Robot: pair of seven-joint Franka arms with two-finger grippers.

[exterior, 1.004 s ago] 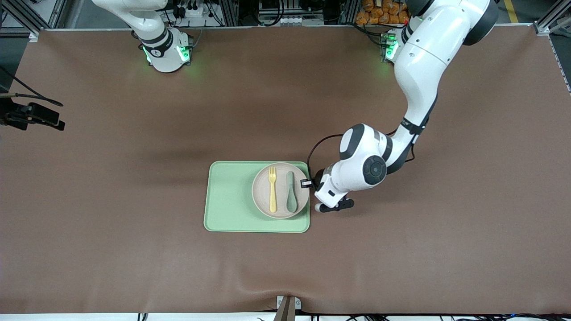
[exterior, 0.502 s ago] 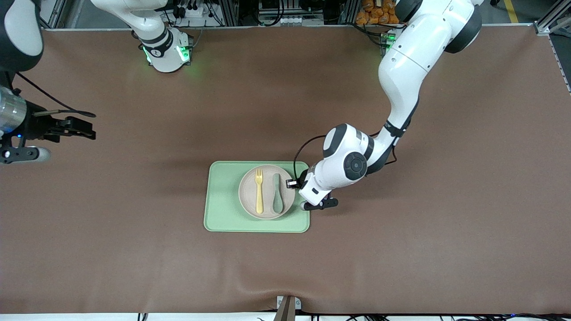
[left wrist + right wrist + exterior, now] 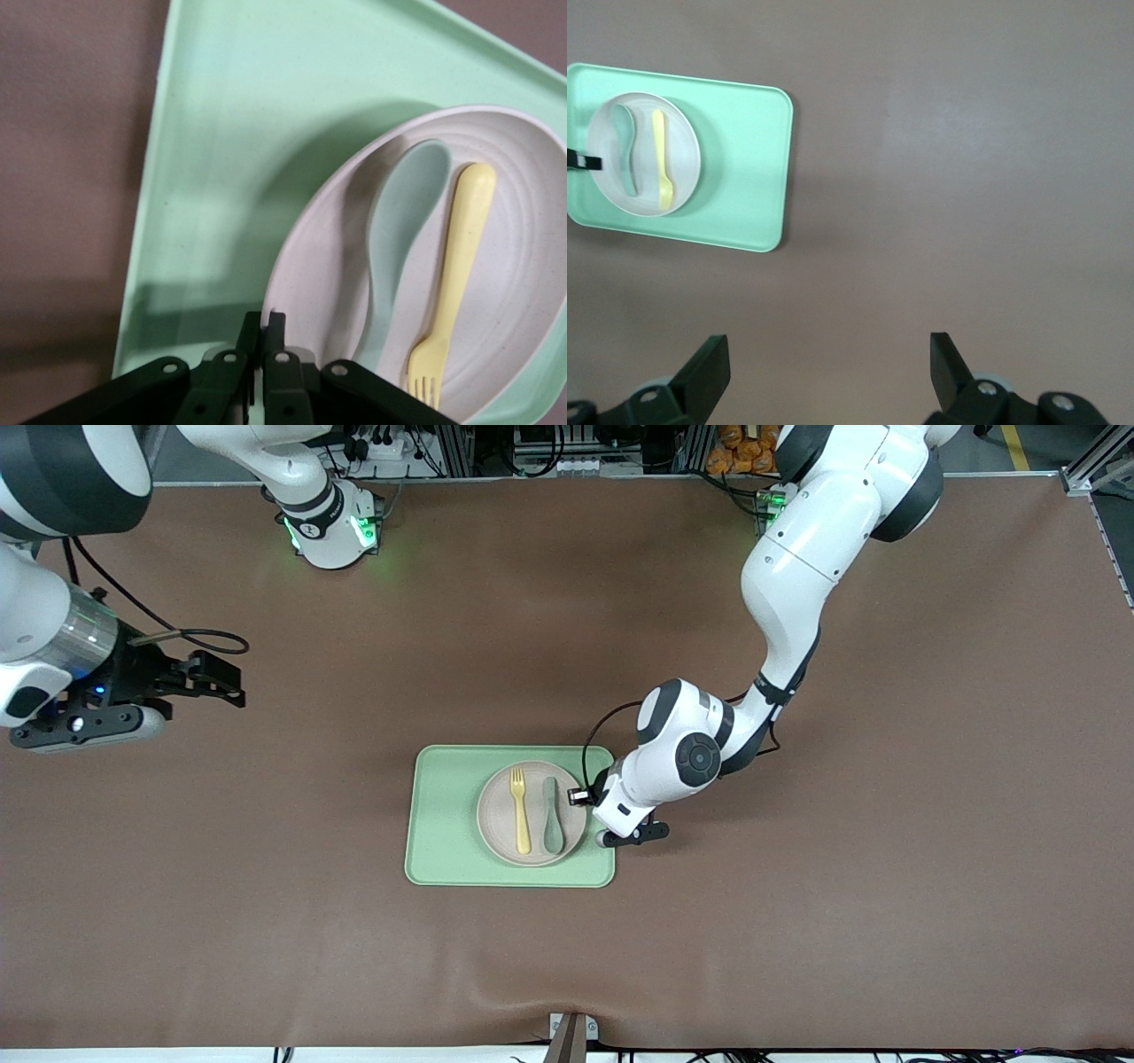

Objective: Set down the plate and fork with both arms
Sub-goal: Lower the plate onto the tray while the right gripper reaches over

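The worktop [image 3: 266,921] wears a matt brown covering, faintly rippled like cloth or leatherette. The tray [image 3: 447,824] looks like smooth matt pale-green plastic. The plate [image 3: 523,292] is speckled beige with fine ridges. The fork [image 3: 452,283] is matt yellow plastic, the spoon [image 3: 399,239] matt grey-green plastic.

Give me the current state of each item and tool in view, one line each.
Round speckled beige plate: on the tray, its rim pinched by the left tool.
Pale-yellow plastic fork: lying flat in the plate.
Grey-green spoon: lying flat in the plate, beside the fork.
Light-green rectangular tray: flat on the table.
Left tool: shut on the plate.
Right tool: open, empty, over bare table.
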